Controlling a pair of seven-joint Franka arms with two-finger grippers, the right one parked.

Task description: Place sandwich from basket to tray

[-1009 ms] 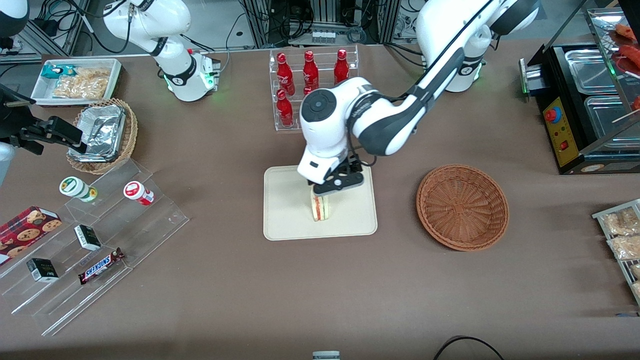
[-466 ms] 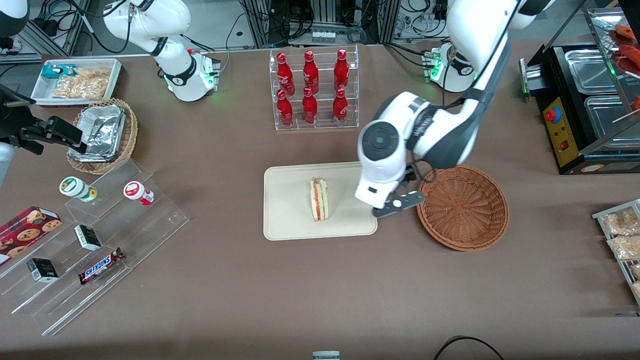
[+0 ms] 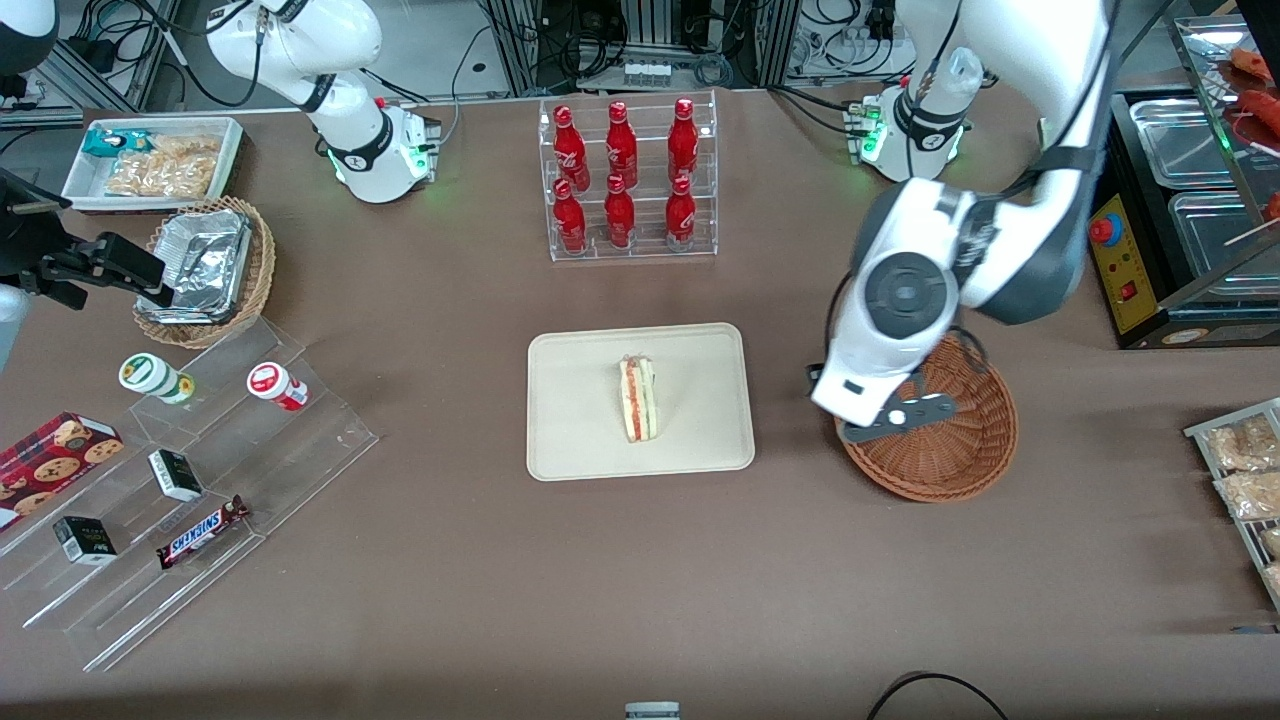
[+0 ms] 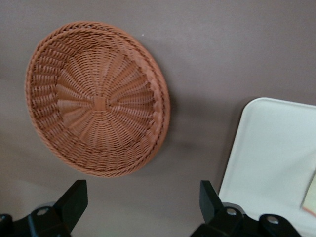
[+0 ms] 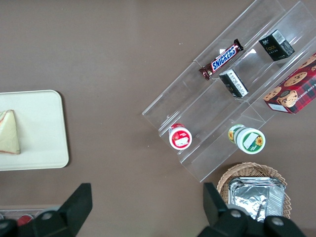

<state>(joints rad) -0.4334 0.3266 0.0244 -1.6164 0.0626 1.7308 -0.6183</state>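
So here's where I'm at: my gripper (image 3: 893, 419) is hanging above the edge of the basket (image 3: 960, 450) that faces the tray, not touching anything. My fingers (image 4: 73, 202) are spread wide apart with nothing between them, you can see bare brown table (image 4: 237, 49) through the gap from my wrist cam. The basket (image 4: 96, 98) itself is that round reddish-brown wicker one, sitting flat on the table, nothing inside it. The sandwich (image 3: 638, 400) is on the tray (image 3: 580, 440), standing on edge roughly in the middle, with the red, yellow and green filling stripes facing up toward the front camera. From the parked arm's wrist cam the sandwich (image 5: 9, 132) looks like a pale triangle lying near the left edge of the picture. The tray is a flat cream rectangle with rounded corners, near the basket but with a strip of table between them; a corner of the tray (image 4: 276, 153) shows in my wrist cam too. Farther from the front camera than the tray is a clear rack of red bottles (image 3: 625, 180).
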